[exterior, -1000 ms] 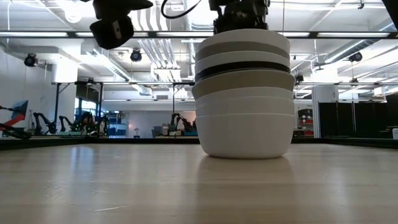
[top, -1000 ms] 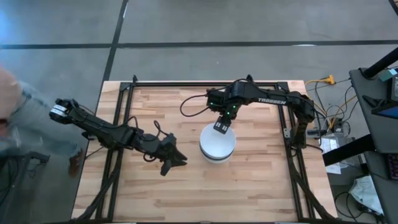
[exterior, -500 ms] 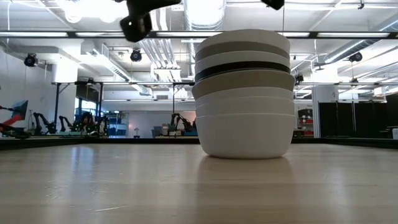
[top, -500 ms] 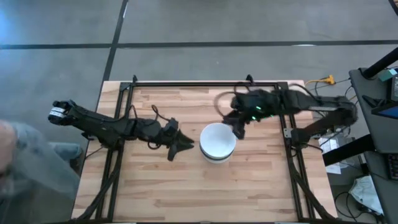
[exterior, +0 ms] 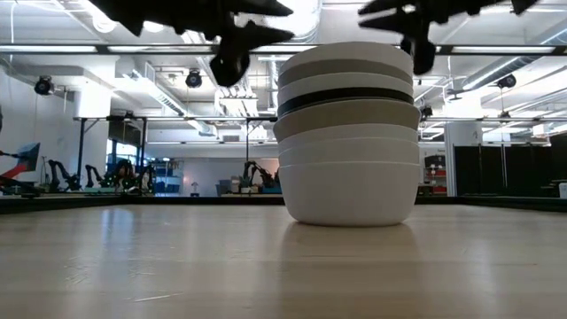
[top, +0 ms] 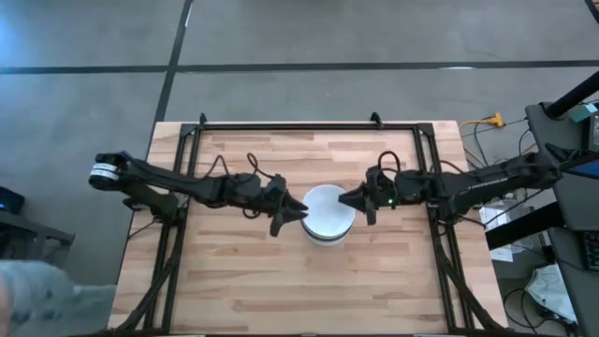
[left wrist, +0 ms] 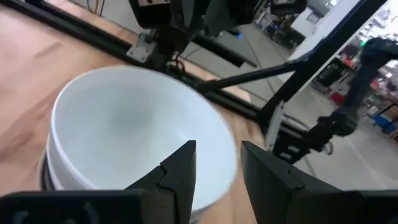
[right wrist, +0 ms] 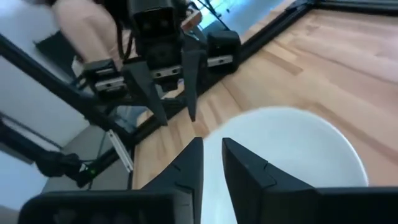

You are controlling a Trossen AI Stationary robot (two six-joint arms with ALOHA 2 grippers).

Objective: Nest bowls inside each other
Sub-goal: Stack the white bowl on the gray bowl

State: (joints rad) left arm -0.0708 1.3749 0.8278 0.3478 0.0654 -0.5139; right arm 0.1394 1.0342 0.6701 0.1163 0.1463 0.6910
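With the bowls (top: 327, 213) all nested in one stack at the table's (top: 374, 281) middle, I hold the left gripper (top: 292, 211) and right gripper (top: 348, 198), fingers slightly apart and empty, flanking its rim, and I would close in level so nothing tips.

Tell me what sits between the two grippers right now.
The bowl stack, in the high view. The left gripper points at its rim from one side, the right gripper from the other. Nothing else lies between.
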